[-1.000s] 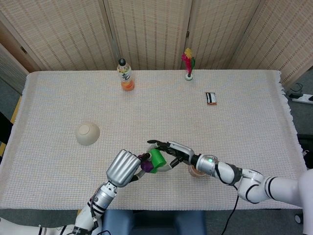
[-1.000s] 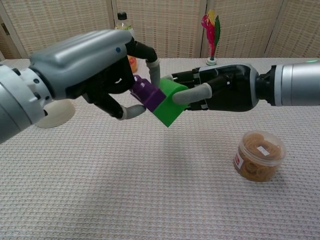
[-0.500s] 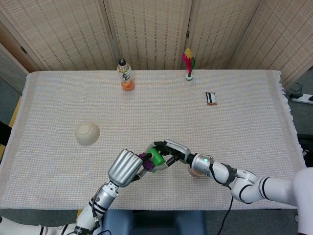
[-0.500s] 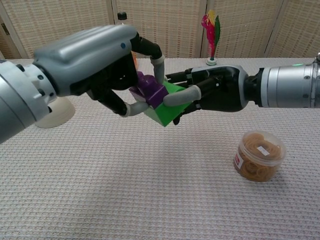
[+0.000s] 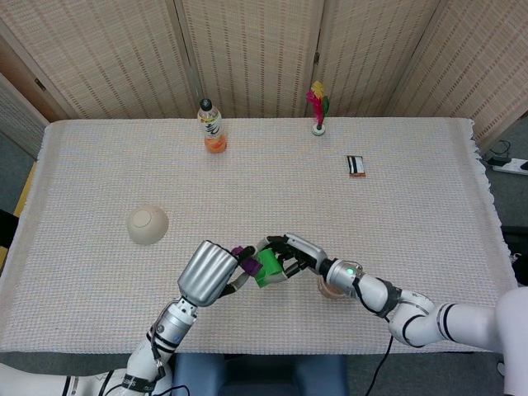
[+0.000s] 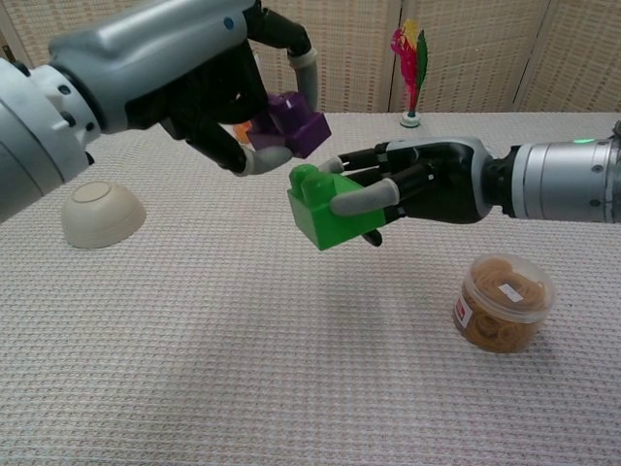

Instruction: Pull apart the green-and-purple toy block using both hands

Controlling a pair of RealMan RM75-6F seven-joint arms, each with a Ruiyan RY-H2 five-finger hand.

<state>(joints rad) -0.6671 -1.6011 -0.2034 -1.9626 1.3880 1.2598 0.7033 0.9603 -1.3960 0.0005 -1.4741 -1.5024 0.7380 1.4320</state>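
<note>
Closest to me in the chest view, a clear tub of rubber bands stands on the woven tablecloth, below my right forearm. Above the cloth, the toy block is in two pieces, held in the air with a small gap between them. My right hand grips the green piece, thumb across its front face and the other fingers behind it. My left hand pinches the purple piece between its thumb below and a finger curled over the top; it sits slightly higher than the green piece and to its left. Neither piece touches the table.

From the head view, the two hands meet near the front edge of the table, the pieces almost side by side. An upturned beige bowl rests well to the left. Farther back, a small black-and-white packet lies right of centre. Along the far edge stand an orange drink bottle and a red-and-yellow feathered shuttlecock, before the wicker screen.
</note>
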